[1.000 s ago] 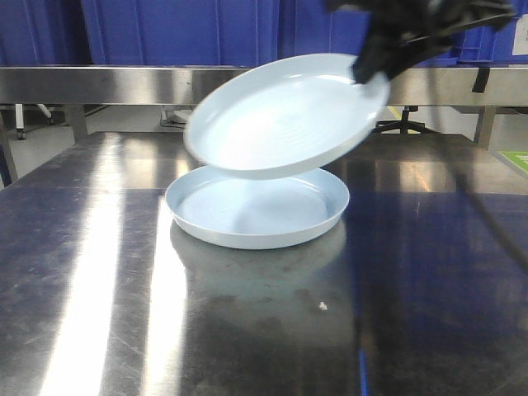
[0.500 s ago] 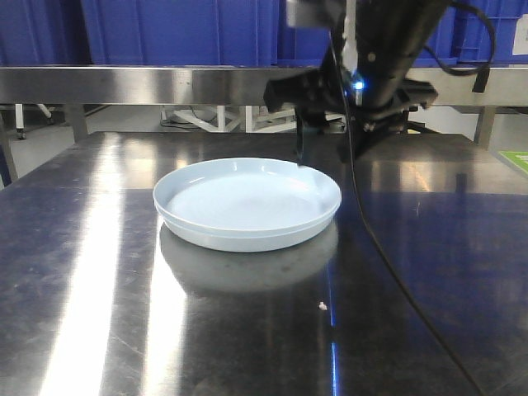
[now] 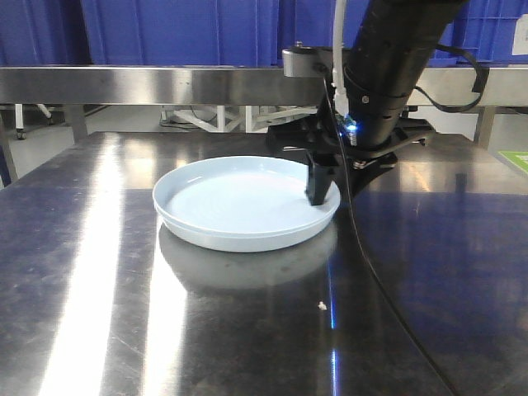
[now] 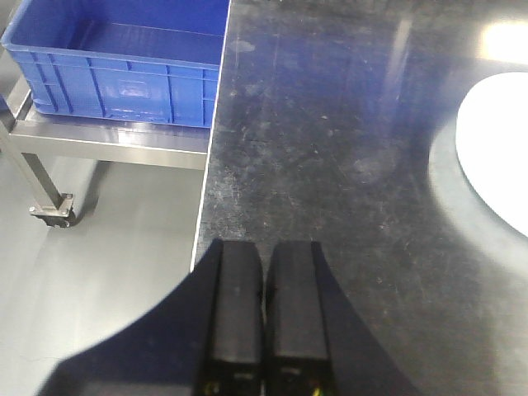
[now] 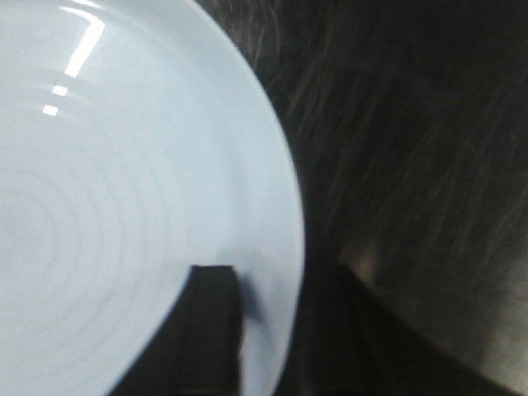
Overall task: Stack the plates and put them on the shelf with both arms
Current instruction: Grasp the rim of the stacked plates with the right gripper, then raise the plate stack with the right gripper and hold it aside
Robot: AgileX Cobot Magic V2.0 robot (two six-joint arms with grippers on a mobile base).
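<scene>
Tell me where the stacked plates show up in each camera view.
Front view: stacked plates at centre of the steel table.
Left wrist: plates are a white arc at the right edge.
Right wrist: plates fill the left side.
Shared landmark: the steel table.

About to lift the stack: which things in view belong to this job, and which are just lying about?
Job: stacked plates; right gripper, jaws straddling their rim; left gripper, jaws shut; steel shelf.
Lying about: blue crates behind; blue crate on cart; white crumb.
</scene>
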